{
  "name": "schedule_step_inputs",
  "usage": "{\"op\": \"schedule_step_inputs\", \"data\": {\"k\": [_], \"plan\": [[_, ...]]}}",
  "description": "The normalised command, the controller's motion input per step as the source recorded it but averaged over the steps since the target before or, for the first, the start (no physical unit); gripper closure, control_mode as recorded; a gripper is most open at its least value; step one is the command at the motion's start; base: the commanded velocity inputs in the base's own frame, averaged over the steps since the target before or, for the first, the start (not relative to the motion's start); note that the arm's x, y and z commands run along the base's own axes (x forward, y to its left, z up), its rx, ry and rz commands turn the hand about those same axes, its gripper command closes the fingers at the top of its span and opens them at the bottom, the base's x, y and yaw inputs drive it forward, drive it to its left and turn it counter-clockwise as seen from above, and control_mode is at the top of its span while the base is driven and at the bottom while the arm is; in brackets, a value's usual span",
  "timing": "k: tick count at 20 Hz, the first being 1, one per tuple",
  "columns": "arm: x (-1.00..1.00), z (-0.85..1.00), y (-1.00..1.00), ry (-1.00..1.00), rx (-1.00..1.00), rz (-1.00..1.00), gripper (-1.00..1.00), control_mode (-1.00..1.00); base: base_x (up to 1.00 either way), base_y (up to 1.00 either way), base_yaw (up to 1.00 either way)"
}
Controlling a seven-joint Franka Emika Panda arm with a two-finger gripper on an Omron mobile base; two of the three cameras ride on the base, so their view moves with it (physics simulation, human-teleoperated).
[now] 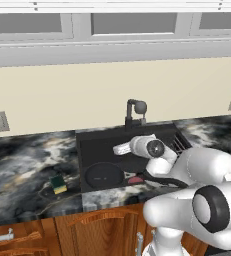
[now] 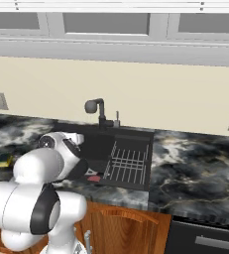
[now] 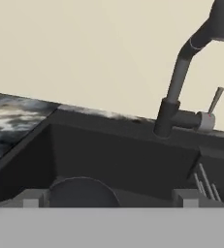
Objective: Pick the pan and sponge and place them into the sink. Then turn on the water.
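The black pan [image 1: 103, 175] lies flat in the left part of the black sink [image 1: 87, 150], and in the hand view the pan [image 3: 82, 193] sits just below the fingertips. The yellow sponge [image 1: 58, 184] with its green top rests on the counter left of the sink, apart from it; the right base view has the sponge [image 2: 4, 159] at the far left. My gripper [image 1: 118, 149] hovers over the basin, open, with nothing between its fingers [image 3: 31, 201]. The black faucet [image 3: 181, 87] stands at the back of the sink. Water is out of view.
A wire dish rack [image 2: 128, 163] fills the sink's right part. A red drain piece [image 1: 135, 179] lies on the basin floor beside the pan. Marbled counter [image 2: 195, 163] stretches to both sides, and the beige wall rises close behind the faucet.
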Motion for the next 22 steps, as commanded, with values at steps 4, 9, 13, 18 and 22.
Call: {"op": "schedule_step_inputs", "data": {"k": [4,9,13,18,22], "plan": [[0.00,0.78,0.45,0.17,0.27,0.00,-1.00,-1.00,0.00,0.00,0.00],[0.00,0.87,0.53,0.23,0.16,0.00,-1.00,-1.00,0.00,0.00,0.00],[0.00,0.93,0.59,0.22,0.06,0.00,-1.00,-1.00,0.00,0.00,0.00],[0.00,1.00,0.56,0.19,0.00,0.00,-1.00,-1.00,0.00,0.00,0.00],[0.00,0.90,0.41,0.21,0.00,0.00,-1.00,-1.00,0.00,0.00,0.00]]}}
